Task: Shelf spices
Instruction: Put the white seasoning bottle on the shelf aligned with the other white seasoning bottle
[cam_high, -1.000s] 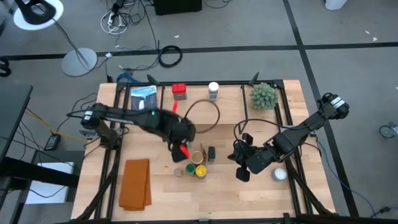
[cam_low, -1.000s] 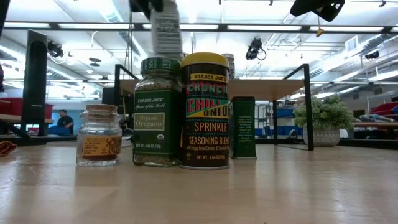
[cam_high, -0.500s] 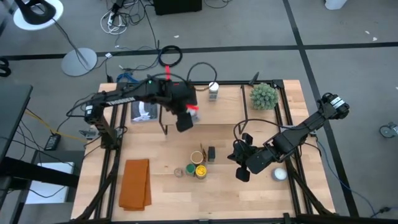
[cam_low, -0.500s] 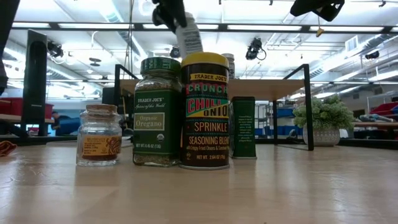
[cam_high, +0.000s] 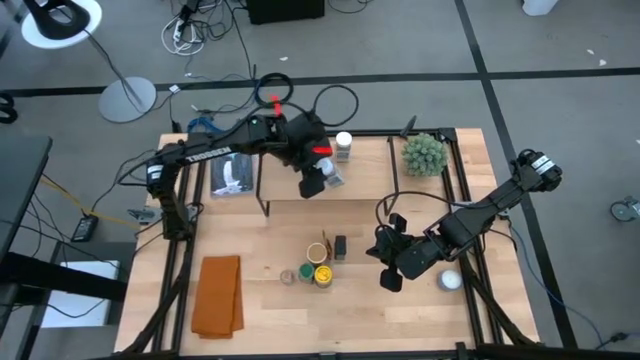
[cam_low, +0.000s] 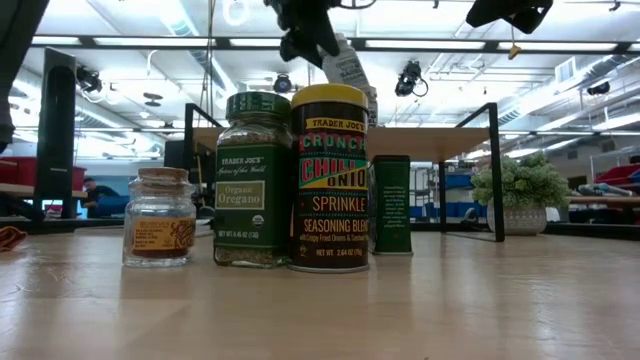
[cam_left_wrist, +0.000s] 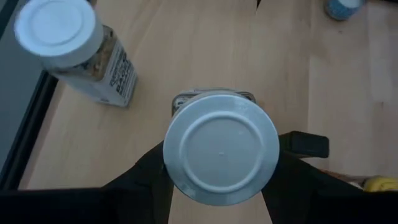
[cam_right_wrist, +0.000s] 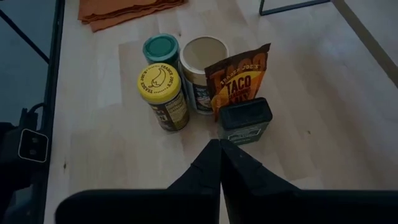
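Observation:
My left gripper (cam_high: 320, 180) is shut on a white-lidded spice jar (cam_left_wrist: 221, 148) and holds it in the air over the shelf (cam_high: 365, 185), a light-wood board on black legs. Another white-lidded jar (cam_high: 343, 145) stands on the shelf's far edge. Nearer the table's front stands a cluster of spices: a yellow-lidded jar (cam_right_wrist: 160, 84), a green-lidded jar (cam_right_wrist: 160, 48), a tan-lidded jar (cam_right_wrist: 202, 56), a taco packet (cam_right_wrist: 239, 78) and a dark tin (cam_right_wrist: 245, 118). Right of the cluster, my right gripper (cam_high: 388, 268) hovers shut and holds nothing. My left gripper pinches the jar between its two fingers (cam_left_wrist: 146, 177), one on each side of the body just under the white lid (cam_left_wrist: 221, 106). The fingers slant down from above. The jar (cam_low: 348, 68) is lifted clear of the shelf and hangs tilted.
A green spiky plant ball (cam_high: 423, 153) sits at the table's far right. An orange cloth (cam_high: 218, 295) lies near the front left, a white round object (cam_high: 450, 281) by the right arm, and a blue-and-white packet (cam_high: 232, 175) left of the shelf.
My left gripper has carried the white-lidded jar from above the spice cluster toward the table's far edge and then rightward, over the shelf. The jar has stayed in the air and has tipped further over. My right arm has kept still.

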